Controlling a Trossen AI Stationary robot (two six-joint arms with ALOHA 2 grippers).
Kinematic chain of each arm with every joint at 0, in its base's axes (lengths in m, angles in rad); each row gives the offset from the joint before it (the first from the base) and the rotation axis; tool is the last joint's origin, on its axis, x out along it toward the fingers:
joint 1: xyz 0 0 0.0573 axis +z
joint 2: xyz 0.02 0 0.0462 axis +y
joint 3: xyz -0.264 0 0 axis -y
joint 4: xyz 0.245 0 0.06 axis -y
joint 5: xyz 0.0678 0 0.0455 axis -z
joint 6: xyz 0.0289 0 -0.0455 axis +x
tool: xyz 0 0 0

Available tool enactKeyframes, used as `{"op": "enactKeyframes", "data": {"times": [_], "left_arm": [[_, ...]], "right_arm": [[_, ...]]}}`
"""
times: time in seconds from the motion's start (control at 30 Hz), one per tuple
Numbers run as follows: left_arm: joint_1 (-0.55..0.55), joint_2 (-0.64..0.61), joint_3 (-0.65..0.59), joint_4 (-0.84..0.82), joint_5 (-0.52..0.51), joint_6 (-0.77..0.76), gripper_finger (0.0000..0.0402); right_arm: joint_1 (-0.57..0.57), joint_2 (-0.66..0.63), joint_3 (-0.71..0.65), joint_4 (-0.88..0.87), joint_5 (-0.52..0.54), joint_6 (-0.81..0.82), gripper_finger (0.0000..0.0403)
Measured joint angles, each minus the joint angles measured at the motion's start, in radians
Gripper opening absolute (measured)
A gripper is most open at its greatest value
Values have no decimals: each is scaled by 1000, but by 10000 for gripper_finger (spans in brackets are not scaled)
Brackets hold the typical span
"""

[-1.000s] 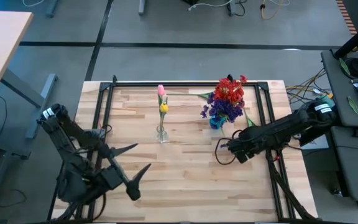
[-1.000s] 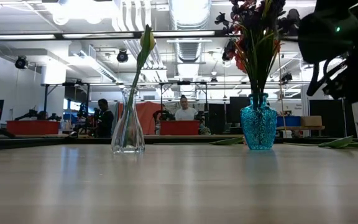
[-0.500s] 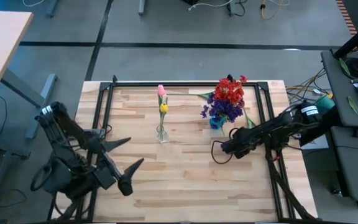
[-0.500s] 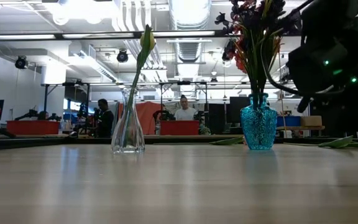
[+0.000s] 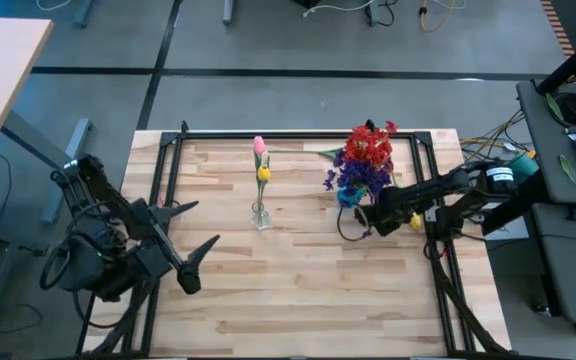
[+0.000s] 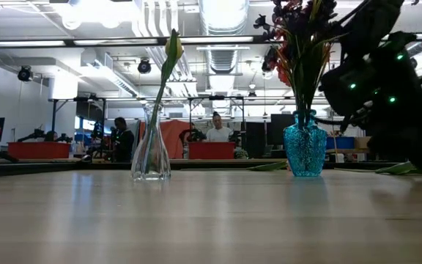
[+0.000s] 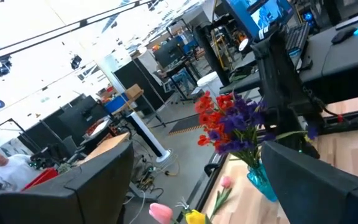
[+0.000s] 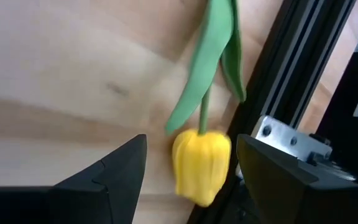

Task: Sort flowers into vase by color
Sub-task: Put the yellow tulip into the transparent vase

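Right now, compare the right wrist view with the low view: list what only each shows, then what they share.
Only the right wrist view: the silver bracket on the black metal table frame.
Only the low view: the clear glass vase, the turquoise glass vase and people in the room behind.
Shared: the light wooden tabletop, the open right pincer, the loose yellow tulip bud with green leaves and the black metal table frame.

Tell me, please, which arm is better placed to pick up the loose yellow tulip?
The right. Its open gripper already straddles the yellow tulip by the table's right rail; the left gripper hangs open over the far left.
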Motion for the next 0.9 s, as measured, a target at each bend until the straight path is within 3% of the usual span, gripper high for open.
{"op": "enactKeyframes", "data": {"times": [0.3, 0.73, 0.9], "left_arm": [[0, -8, -1, -39, 0, -20, 333], [0, -8, -1, -38, 0, 12, 333], [0, -8, -1, -36, 0, 0, 333]], "right_arm": [[-130, 7, 0, -2, -31, -139, 240], [-129, 7, -43, 43, -110, -152, 239], [-127, 5, -56, 56, -131, -163, 217]]}}
